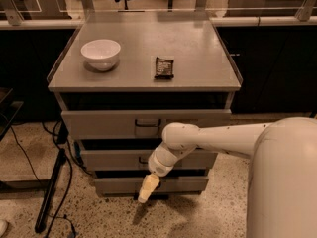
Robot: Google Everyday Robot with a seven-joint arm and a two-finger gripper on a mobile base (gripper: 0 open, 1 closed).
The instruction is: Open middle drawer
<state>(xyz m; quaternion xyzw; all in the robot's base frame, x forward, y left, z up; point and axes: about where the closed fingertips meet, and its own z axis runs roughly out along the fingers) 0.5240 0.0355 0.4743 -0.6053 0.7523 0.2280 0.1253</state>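
Note:
The middle drawer (110,159) is a low grey front, second of three in the grey cabinet (143,86), and it sits closed, flush with the others. Its small dark centre handle is mostly hidden behind my wrist. My white arm reaches in from the right. The cream-tipped gripper (147,188) points down and hangs in front of the bottom drawer (184,184), just below the middle drawer's centre.
The taller top drawer (99,124) has its handle at the centre. A white bowl (100,53) and a dark snack packet (164,67) lie on the cabinet top. A black stand leg and cables (50,192) lie on the speckled floor at the left.

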